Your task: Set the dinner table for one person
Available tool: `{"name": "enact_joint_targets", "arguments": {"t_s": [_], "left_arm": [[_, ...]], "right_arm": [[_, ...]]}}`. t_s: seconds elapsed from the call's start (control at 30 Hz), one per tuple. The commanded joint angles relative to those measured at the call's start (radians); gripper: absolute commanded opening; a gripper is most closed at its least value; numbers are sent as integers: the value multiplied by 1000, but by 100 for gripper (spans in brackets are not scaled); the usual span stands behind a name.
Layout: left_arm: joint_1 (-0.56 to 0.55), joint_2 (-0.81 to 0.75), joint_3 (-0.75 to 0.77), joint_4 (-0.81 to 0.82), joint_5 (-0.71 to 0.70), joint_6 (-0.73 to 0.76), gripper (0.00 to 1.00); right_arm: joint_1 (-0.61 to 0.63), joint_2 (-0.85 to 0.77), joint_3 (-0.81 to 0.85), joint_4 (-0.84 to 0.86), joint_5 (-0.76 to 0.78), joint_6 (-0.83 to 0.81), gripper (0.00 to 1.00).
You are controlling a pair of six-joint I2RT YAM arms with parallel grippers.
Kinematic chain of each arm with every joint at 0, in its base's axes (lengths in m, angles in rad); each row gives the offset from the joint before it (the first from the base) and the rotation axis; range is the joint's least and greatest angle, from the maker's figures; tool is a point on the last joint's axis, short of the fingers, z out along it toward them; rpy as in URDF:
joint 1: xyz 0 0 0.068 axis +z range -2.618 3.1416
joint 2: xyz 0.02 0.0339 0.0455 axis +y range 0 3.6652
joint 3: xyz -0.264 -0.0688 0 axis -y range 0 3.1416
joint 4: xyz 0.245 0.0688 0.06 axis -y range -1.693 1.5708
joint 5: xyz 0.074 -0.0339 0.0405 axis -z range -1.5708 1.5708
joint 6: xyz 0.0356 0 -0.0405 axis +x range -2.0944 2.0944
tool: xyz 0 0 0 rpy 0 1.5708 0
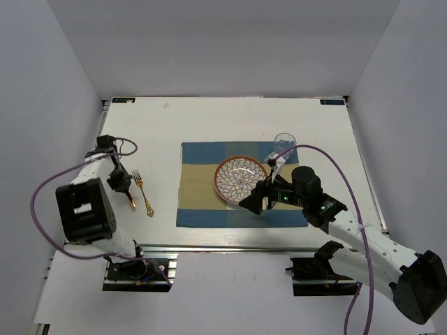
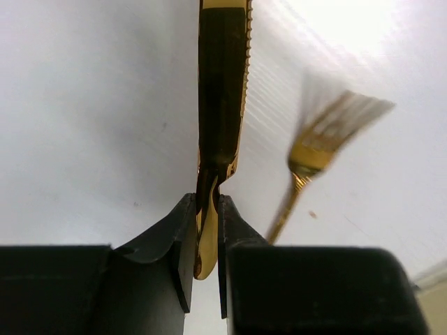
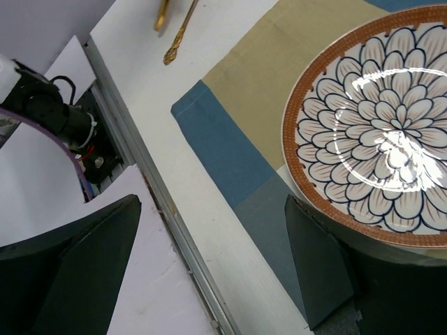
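My left gripper (image 1: 120,183) is shut on a gold knife (image 2: 222,84), low over the white dinner table (image 1: 230,118) at its left side; the serrated blade points away from the fingers (image 2: 183,230). A gold fork (image 1: 143,193) lies on the table just right of the knife, also in the left wrist view (image 2: 321,143). A floral plate (image 1: 239,179) with an orange rim sits on the blue-and-tan placemat (image 1: 199,188). A clear glass (image 1: 284,145) stands at the mat's far right corner. My right gripper (image 1: 253,202) is open and empty over the mat's front edge, beside the plate (image 3: 377,125).
The table's metal front rail (image 3: 140,160) runs just below my right gripper (image 3: 213,202). The fork's handle end (image 3: 180,31) shows at the top of the right wrist view. Grey walls enclose the table on three sides. A purple cable loops over each arm.
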Motion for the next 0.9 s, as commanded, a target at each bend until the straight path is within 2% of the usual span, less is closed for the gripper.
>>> {"name": "enact_joint_targets", "arguments": {"t_s": [0.0,0.03,0.17,0.23,0.37,0.47,0.67,0.8,0.87], "left_arm": [[-2,-216,-6,57,23,-11,0],[-2,-280,-12,72,35,-11,0],[-2,-367,-19,77,90,-3,0],[-2,-373,0,67,142,11,0],[-22,-358,51,60,332,-11,0],[-77,-349,89,71,392,-64,0],[-286,-304,39,168,463,-207,0],[-476,-269,21,260,403,-383,0],[-615,-238,27,295,353,-452,0]], "right_arm": [[-3,6,11,-13,55,-12,89],[-3,6,13,-14,55,-14,89],[-6,10,27,-26,79,-4,89],[-6,13,37,-36,98,15,89],[-2,-24,79,-100,185,63,89],[-5,-61,116,-180,240,83,89],[-3,-98,223,-347,374,109,89],[-3,-136,272,-435,462,129,89],[-5,-158,318,-506,521,144,89]]}}
